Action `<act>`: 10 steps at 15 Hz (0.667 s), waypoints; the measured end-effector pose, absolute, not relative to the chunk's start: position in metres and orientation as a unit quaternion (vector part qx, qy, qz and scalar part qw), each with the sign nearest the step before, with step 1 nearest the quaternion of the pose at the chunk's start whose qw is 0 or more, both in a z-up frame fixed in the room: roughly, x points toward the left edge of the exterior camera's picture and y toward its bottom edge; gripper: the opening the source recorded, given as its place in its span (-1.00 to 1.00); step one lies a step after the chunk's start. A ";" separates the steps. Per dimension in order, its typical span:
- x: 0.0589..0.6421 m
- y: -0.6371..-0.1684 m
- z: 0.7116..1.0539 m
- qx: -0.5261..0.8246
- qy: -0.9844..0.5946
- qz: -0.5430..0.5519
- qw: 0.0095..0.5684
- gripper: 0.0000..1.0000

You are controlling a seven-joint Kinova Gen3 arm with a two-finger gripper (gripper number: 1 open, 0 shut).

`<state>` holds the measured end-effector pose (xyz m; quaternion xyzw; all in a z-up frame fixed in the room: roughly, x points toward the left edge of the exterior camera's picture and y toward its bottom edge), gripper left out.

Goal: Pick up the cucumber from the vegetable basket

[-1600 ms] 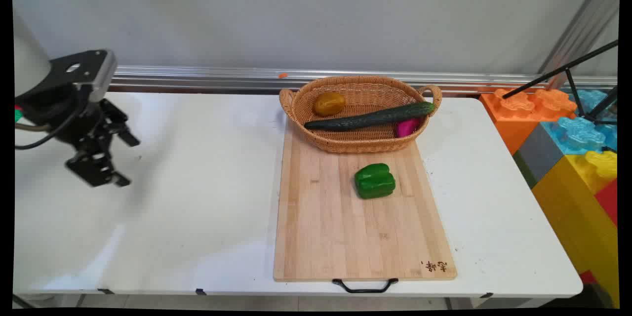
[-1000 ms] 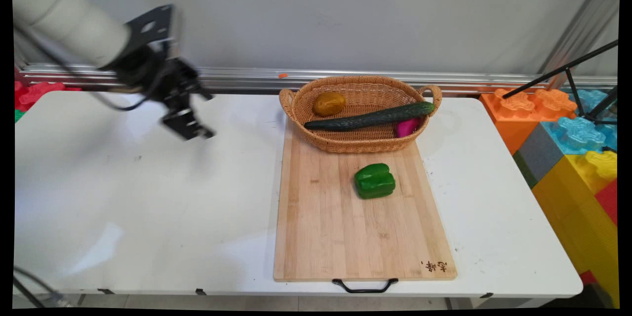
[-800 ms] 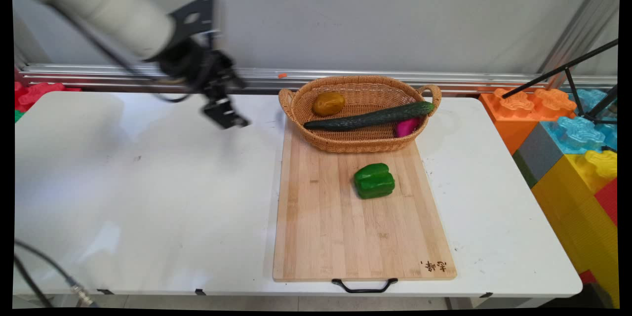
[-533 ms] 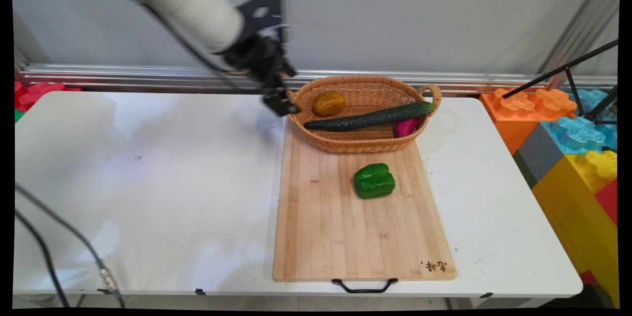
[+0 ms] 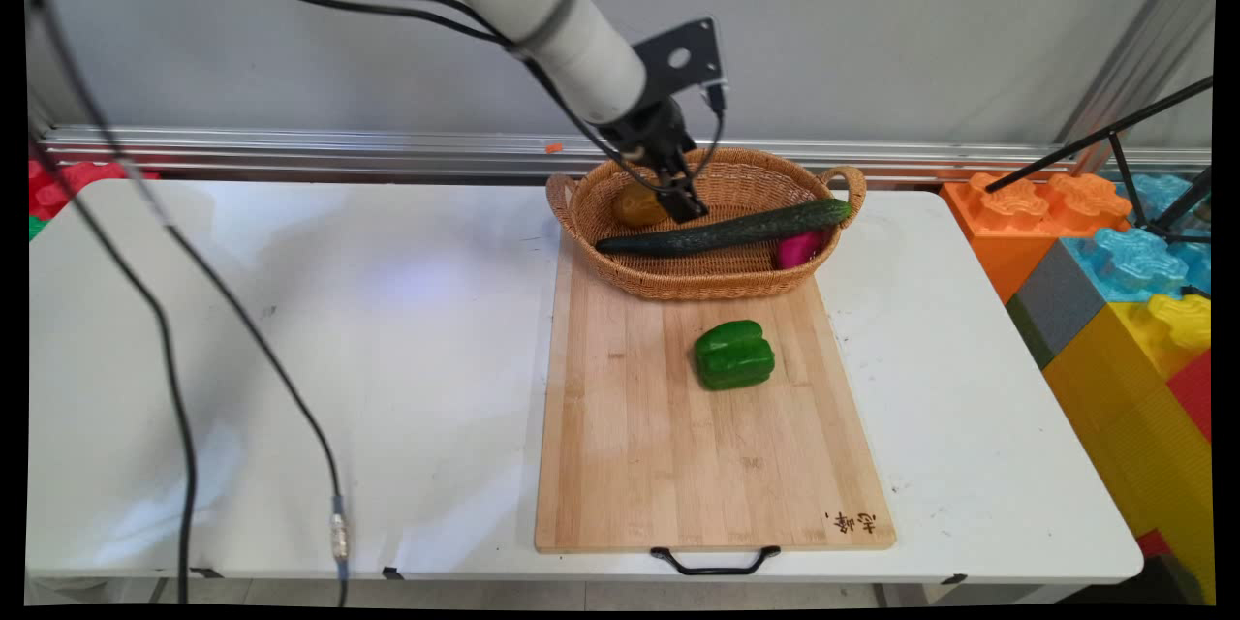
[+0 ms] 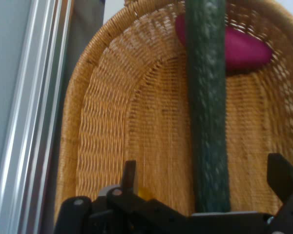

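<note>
Looking down from the fixed camera, I see my gripper (image 5: 682, 203) hanging over the left half of the wicker basket (image 5: 702, 286), right in front of the yellow-brown fruit (image 5: 635, 206), which it partly hides. Whether it touches the fruit I cannot tell from here. The basket sits on the far end of the wooden cutting board (image 5: 678, 446), which lies on the white table (image 5: 291, 358). A long dark cucumber (image 5: 727, 230) lies slantwise across the basket, its right end propped on the rim by the right handle, and a magenta vegetable (image 5: 797, 250) shows just beneath that end. A green bell pepper (image 5: 734, 355) rests on the board, apart from the basket, near its middle. Bright toy blocks (image 5: 1124, 281) stand stacked beside the table's right end, and black cables (image 5: 174, 310) hang from the arm on the left.

From the hand camera, I find the gripper (image 6: 205, 195) spread wide, one finger (image 6: 129, 178) at lower left and the other at the far right edge, with nothing between them but the cucumber (image 6: 207, 112) lying below in the basket (image 6: 102, 131). The cucumber runs straight up the view, and the magenta vegetable (image 6: 246, 48) peeks out from behind its far end. A sliver of yellow shows just by the left finger.
</note>
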<state>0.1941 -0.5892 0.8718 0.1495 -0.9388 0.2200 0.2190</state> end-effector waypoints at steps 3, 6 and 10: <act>0.181 -0.611 0.846 0.156 -0.940 0.210 0.220 1.00; 0.168 -0.630 0.819 0.161 -0.942 0.193 0.224 1.00; 0.156 -0.644 0.800 0.162 -0.944 0.175 0.228 1.00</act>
